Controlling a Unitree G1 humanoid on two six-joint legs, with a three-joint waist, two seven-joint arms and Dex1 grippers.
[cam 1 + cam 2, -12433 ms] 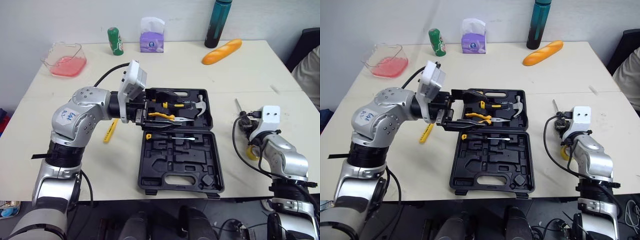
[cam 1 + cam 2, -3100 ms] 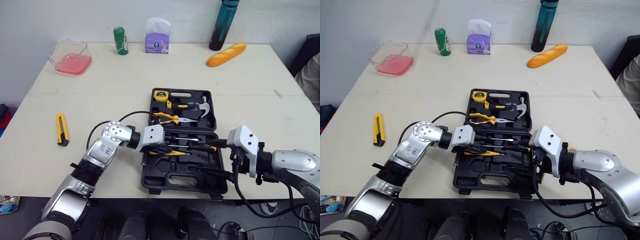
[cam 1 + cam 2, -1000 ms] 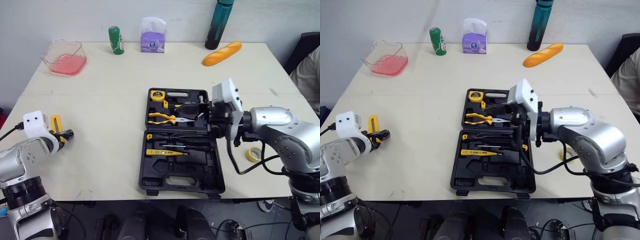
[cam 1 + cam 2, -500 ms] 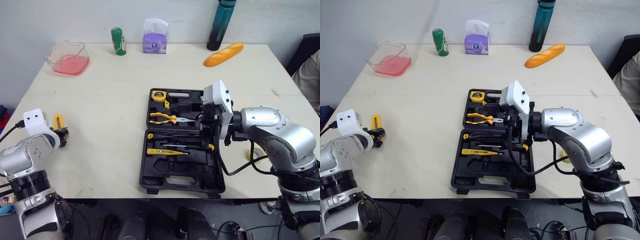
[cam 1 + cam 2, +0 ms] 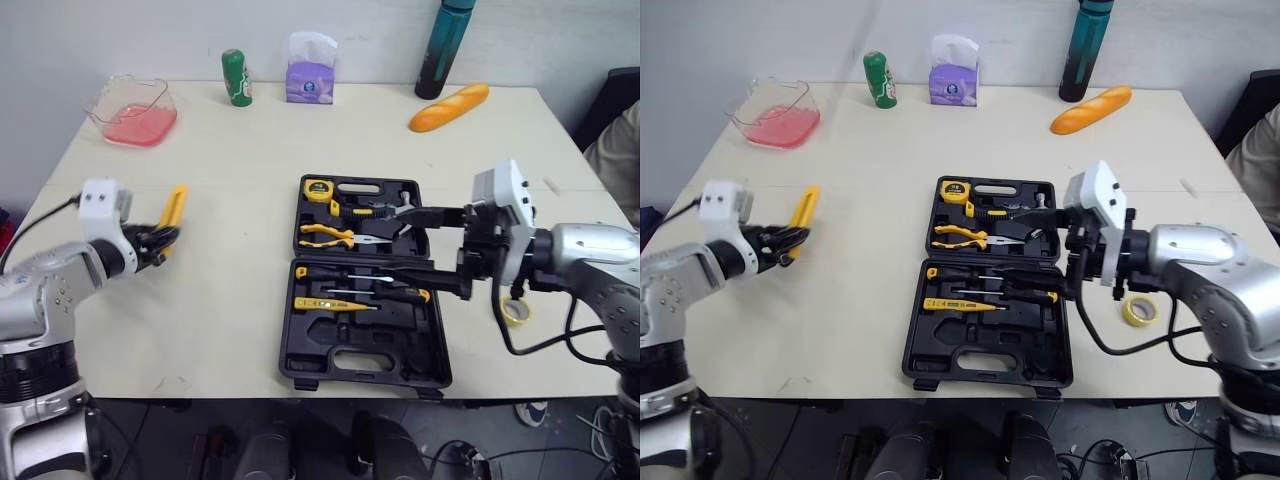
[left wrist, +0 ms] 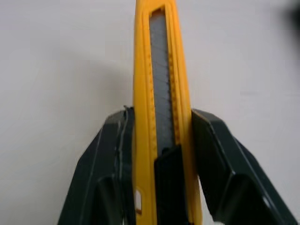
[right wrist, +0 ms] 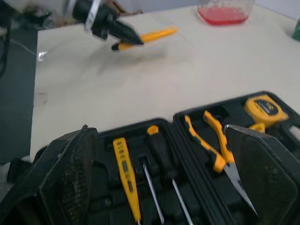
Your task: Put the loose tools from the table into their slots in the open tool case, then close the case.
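A yellow utility knife (image 5: 172, 212) hangs above the left part of the table, with my left gripper (image 5: 160, 240) shut on it. In the left wrist view the knife (image 6: 161, 70) stands upright between the two black fingers (image 6: 115, 154). The black tool case (image 5: 365, 358) lies open at the table's middle, holding a tape measure (image 5: 318, 189), pliers (image 5: 330, 235), a hammer (image 5: 400, 208), screwdrivers (image 5: 375, 288) and a yellow tester (image 5: 330, 304). My right gripper (image 5: 400, 240) is open and empty over the case's right side.
A yellow tape roll (image 5: 516, 311) lies on the table right of the case. Along the far edge stand a container of red liquid (image 5: 133, 104), a green can (image 5: 235, 78), a tissue box (image 5: 309, 72), a teal bottle (image 5: 440, 48) and a bread loaf (image 5: 449, 107).
My left gripper has shut on the utility knife, lifted it off the table and carried it right. My right arm has drawn back to the right, still open.
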